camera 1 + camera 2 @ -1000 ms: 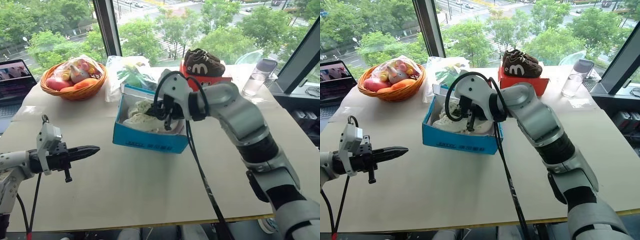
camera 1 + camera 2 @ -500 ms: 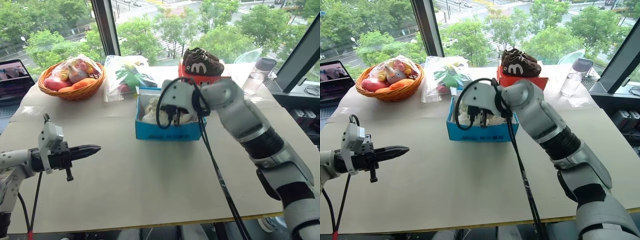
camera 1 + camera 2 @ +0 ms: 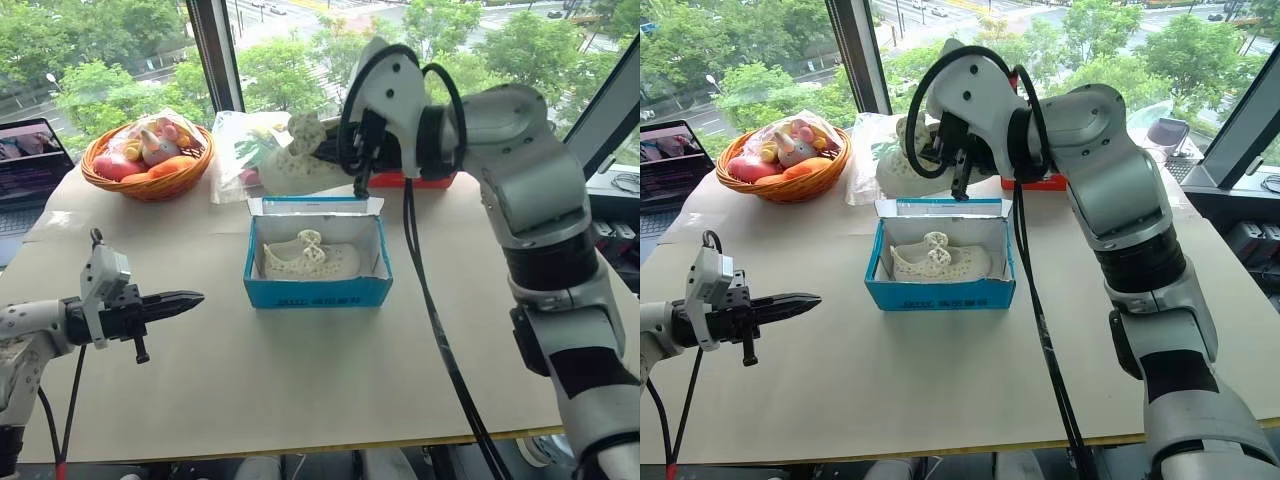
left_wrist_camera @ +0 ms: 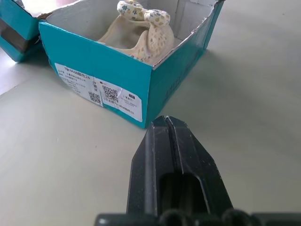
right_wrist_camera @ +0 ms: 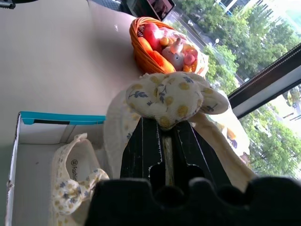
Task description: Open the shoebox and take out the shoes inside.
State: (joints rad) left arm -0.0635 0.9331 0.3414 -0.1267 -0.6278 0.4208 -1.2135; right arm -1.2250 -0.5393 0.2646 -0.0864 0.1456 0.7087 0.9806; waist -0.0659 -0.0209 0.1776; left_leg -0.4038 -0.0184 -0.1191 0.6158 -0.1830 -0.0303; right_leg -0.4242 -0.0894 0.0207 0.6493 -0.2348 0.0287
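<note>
A laptop sits at the bench's far left edge, with a wicker basket of colourful toys just to its right. Nearer, the left gripper hovers low over the bench with its black fingers pressed together, holding nothing, pointing toward the shoebox, which stands open to its right and a little farther off. One cream shoe with a floral bow lies inside the box's white interior. Behind the box, a clear plastic bag rests against the window side. Above and beyond the shoebox, the right gripper is clamped on the other cream shoe, pinching it at the bow and holding it in the air clear of the box. Behind that arm, a red-orange box shows partly.
</note>
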